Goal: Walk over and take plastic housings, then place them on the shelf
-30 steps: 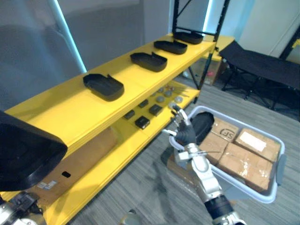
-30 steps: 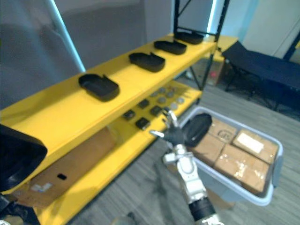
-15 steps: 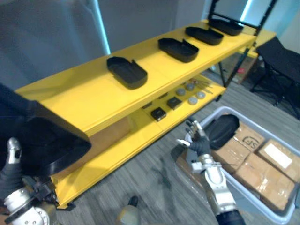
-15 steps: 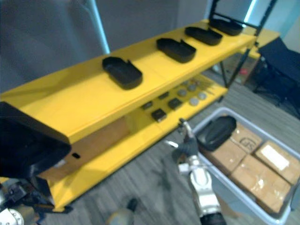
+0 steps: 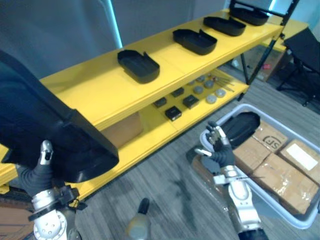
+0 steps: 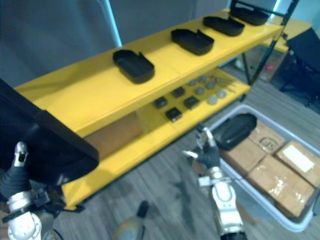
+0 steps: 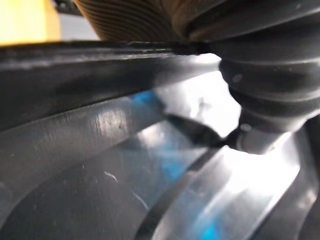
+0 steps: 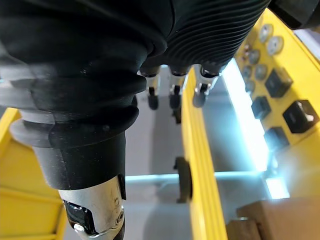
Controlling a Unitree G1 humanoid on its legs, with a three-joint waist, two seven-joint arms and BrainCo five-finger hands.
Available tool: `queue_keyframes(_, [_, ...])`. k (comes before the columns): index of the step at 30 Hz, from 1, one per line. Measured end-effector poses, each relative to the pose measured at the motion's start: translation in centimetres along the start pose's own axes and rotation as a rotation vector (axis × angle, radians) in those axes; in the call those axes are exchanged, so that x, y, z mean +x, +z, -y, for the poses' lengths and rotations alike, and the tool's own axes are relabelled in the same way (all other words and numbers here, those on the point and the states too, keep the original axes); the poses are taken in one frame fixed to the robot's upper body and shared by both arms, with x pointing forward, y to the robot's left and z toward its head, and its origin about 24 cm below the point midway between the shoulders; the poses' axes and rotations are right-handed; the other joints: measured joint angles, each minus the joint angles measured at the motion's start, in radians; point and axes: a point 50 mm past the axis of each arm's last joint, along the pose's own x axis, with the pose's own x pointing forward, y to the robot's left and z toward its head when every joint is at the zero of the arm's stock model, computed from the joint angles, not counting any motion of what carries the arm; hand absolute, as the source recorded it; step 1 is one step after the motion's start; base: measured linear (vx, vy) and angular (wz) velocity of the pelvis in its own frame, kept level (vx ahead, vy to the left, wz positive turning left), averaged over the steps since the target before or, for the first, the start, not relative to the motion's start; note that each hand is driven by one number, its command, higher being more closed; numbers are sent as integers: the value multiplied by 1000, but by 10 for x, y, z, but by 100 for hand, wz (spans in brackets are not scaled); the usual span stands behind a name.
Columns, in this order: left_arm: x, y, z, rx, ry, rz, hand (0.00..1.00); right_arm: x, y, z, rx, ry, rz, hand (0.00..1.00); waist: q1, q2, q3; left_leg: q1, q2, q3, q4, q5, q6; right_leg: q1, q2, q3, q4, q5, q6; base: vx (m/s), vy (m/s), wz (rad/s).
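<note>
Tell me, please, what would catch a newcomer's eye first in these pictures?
A large black housing looms at lower left, just above the left hand. Behind it, the long yellow shelf carries four black housings in a row on its top level. To the right, the open right hand hovers by a grey bin holding cardboard boxes and another housing.

Black plastic on the held housing (image 5: 55,132), matt outside, glossy and lightly scratched up close. Same matt plastic on the shelved housing (image 5: 138,65). Shelf (image 5: 95,95) looks smooth, painted yellow; boxes (image 5: 272,177) are cardboard under shiny tape.
</note>
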Motion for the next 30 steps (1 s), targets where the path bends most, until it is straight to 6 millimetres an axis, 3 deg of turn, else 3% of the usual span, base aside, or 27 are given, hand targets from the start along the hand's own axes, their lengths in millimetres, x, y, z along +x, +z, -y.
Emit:
queue_keyframes(2, [4, 4, -1, 7, -21, 28, 100, -1, 0, -4, 43, -11, 8, 0, 0, -57, 11, -10, -40, 44, 57, -50, 32, 15, -42, 0, 11, -7, -66, 61, 96, 7])
queue_keyframes(3, [4, 5, 0, 4, -26, 33, 100, -2, -1, -3, 46, -15, 5, 0, -2, -63, 14, -9, -48, 59, 82, -70, 43, 22, -52, 0, 29, -11, -117, 93, 91, 13])
queue_keyframes(5, [9, 8, 6, -9, -54, 59, 100, -8, -4, 2, 38, -14, -12, 0, -7, -51, -1, 8, -57, 59, 113, -111, 56, -84, -125, 70, 300, 105, -207, 120, 207, 14])
queue_keyframes(6, [11, 11, 6, -6, -60, 74, 100, -8, -3, 1, 39, -9, -9, 0, -8, -53, -4, 20, -58, 65, 109, -118, 66, -116, -140, 97, 350, 151, -207, 183, 256, -10])
queue_keyframes(7, [15, 13, 7, 1, -67, 92, 100, -7, -2, 0, 41, 5, 5, 0, -7, -58, -6, 45, -59, 75, 98, -131, 85, -160, -160, 142, 427, 244, -199, 248, 148, -24])
queue_keyframes(8, [17, 14, 6, 8, -58, 97, 100, -5, 0, -2, 45, 18, 24, 0, -10, -49, -2, 75, -50, 75, 85, -139, 105, -209, -170, 178, 508, 234, -174, 259, 114, -23])
queue_keyframes(9, [19, 14, 7, 5, -52, 97, 100, -3, 1, -3, 45, 29, 33, 0, -15, -49, -1, 91, -46, 71, 75, -143, 111, -230, -161, 183, 544, 166, -164, 234, 72, -13])
queue_keyframes(10, [20, 13, 7, -2, -28, 91, 100, 2, 5, -4, 43, 44, 56, 0, -33, -38, 1, 120, -30, 60, 61, -150, 117, -257, -121, 178, 560, 69, -161, 199, 71, 4])
queue_keyframes(11, [23, 12, 9, -13, -18, 86, 100, 5, 9, -3, 33, 51, 80, 0, -47, -27, 1, 143, -15, 50, 56, -163, 117, -275, -67, 175, 511, 13, -161, 182, 79, 9])
queue_keyframes(12, [24, 11, 10, -18, -15, 86, 100, 7, 10, -2, 27, 56, 88, 0, -51, -22, -1, 150, -8, 48, 57, -170, 116, -286, -40, 180, 465, -2, -161, 179, 53, 17])
queue_keyframes(14, [32, 10, 16, -41, -17, 97, 100, 11, 17, 2, -18, 72, 121, 0, -64, -12, -3, 154, 2, 22, 73, -196, 109, -327, 31, 266, 302, -2, -157, 162, -26, 38])
queue_keyframes(16, [42, 1, 31, -90, -49, 79, 100, 12, 28, 10, -166, 104, 170, 0, -89, 2, -5, 138, 2, -71, 96, -221, 89, -359, 95, 467, 150, 24, -118, 186, -162, 116])
queue_keyframes(17, [43, -1, 33, -94, -55, 71, 100, 12, 35, 10, -178, 114, 201, 0, -100, 3, -5, 133, -1, -97, 102, -227, 79, -360, 104, 508, 124, 34, -104, 182, -254, 145])
queue_keyframes(18, [43, -3, 35, -92, -63, 56, 100, 13, 53, 8, -188, 138, 284, 0, -108, -7, -12, 118, -8, -145, 110, -244, 56, -356, 112, 541, 82, 47, -86, 165, -341, 132])
queue_keyframes(19, [42, -3, 33, -82, -61, 51, 100, 16, 71, 0, -172, 183, 374, 0, -101, -38, -32, 115, -18, -179, 112, -262, 27, -346, 113, 550, 51, 69, -73, 236, -484, 122])
queue_keyframes(20, [39, -5, 33, -85, -51, 36, 100, 19, 77, -3, -167, 211, 409, 0, -101, -34, -39, 115, -14, -198, 115, -266, 7, -338, 118, 541, 55, 135, -37, 231, -435, 96])
queue_keyframes(22, [24, -17, 37, -111, -27, -57, 100, 34, 90, -14, -145, 321, 459, 0, -76, 59, -76, 100, 74, -182, 123, -249, -35, -304, 189, 447, 49, 128, -80, 307, -370, 79])
queue_keyframes(23, [23, -19, 37, -114, -24, -72, 100, 41, 94, -18, -136, 354, 463, 0, -61, 80, -79, 98, 91, -169, 116, -230, -53, -295, 202, 425, 52, 121, -92, 250, -276, 62])
queue_keyframes(25, [19, -19, 39, -126, -12, -88, 100, 46, 95, -24, -100, 389, 454, 0, -49, 95, -86, 100, 111, -125, 101, -188, -47, -259, 216, 356, 47, 119, -95, 205, -241, 77])
queue_keyframes(30, [17, -10, 51, -158, -85, -58, 100, 41, 86, -37, -14, 414, 423, 0, -55, 85, -81, 99, 112, 51, 69, -144, -7, -153, 203, 191, 1, 98, -125, 118, -110, 92])
